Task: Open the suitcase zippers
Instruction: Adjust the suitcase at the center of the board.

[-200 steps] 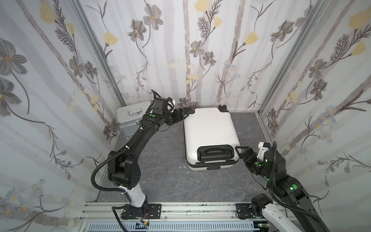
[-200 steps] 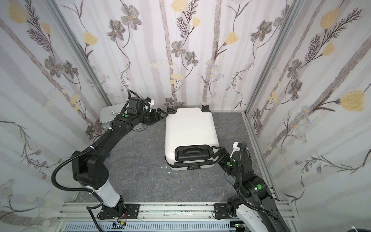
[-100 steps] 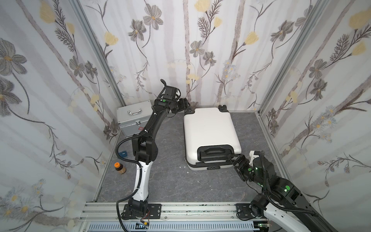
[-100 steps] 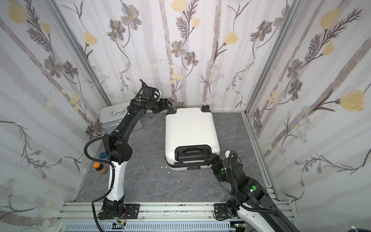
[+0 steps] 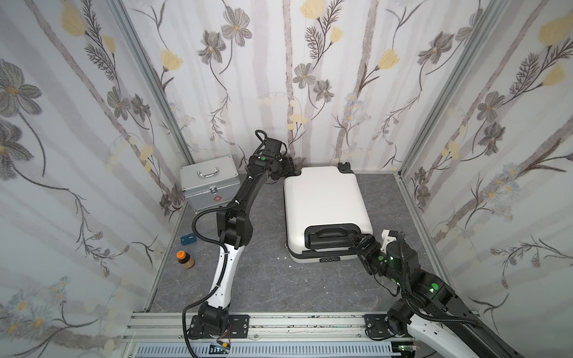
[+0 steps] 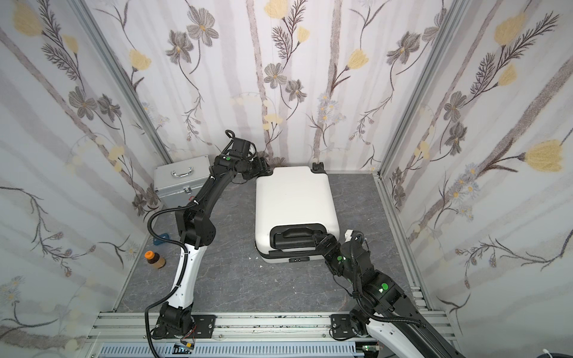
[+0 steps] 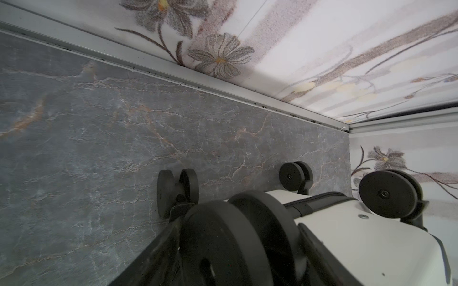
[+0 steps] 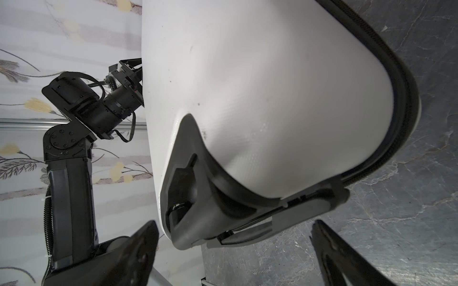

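The white suitcase (image 5: 322, 201) lies flat on the grey floor with its black handle recess (image 5: 333, 235) toward me, in both top views (image 6: 294, 198). The dark zippers band runs round its seam (image 5: 322, 253) (image 8: 402, 99). My left gripper (image 5: 290, 165) (image 6: 263, 165) is at the far left corner. In the left wrist view its fingers stand astride a black wheel (image 7: 223, 242), open. My right gripper (image 5: 359, 241) (image 6: 322, 241) is open at the near right corner, with the corner of the recess (image 8: 198, 198) just ahead of its gap (image 8: 235, 252).
A silver aluminium case (image 5: 210, 183) stands at the back left. A blue box (image 5: 188, 239) and an orange-capped bottle (image 5: 185, 259) lie by the left wall. Patterned walls close three sides, and a metal rail (image 5: 310, 322) runs along the front.
My left arm's elbow has swung up and right, uncovering the bottle and blue box, while its gripper stays at the far left wheel. My right gripper has shifted slightly at the near right corner.
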Controlling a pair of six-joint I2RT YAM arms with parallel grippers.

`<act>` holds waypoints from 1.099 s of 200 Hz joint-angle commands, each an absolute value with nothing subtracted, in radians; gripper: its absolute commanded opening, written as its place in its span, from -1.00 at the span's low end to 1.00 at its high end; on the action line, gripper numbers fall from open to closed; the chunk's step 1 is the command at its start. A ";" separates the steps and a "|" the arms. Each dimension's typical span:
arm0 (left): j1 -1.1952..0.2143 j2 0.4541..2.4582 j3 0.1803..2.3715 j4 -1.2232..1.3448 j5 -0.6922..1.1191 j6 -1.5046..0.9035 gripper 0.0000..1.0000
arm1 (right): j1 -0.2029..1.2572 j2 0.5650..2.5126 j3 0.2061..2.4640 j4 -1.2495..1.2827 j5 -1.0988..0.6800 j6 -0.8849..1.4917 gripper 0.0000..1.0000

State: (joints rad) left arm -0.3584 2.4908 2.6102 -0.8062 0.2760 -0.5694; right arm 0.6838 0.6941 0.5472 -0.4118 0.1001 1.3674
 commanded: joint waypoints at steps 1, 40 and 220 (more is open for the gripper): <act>-0.359 2.517 2.628 -0.917 0.154 -0.567 0.35 | 0.665 0.692 0.531 -0.362 0.134 1.365 0.91; -0.345 2.418 2.501 -1.025 0.093 -0.465 0.29 | 0.471 0.765 0.523 -0.267 -0.012 1.227 0.89; -0.296 1.583 1.557 -0.851 0.128 -0.399 0.49 | 0.313 0.969 0.909 -0.453 -0.067 0.795 0.86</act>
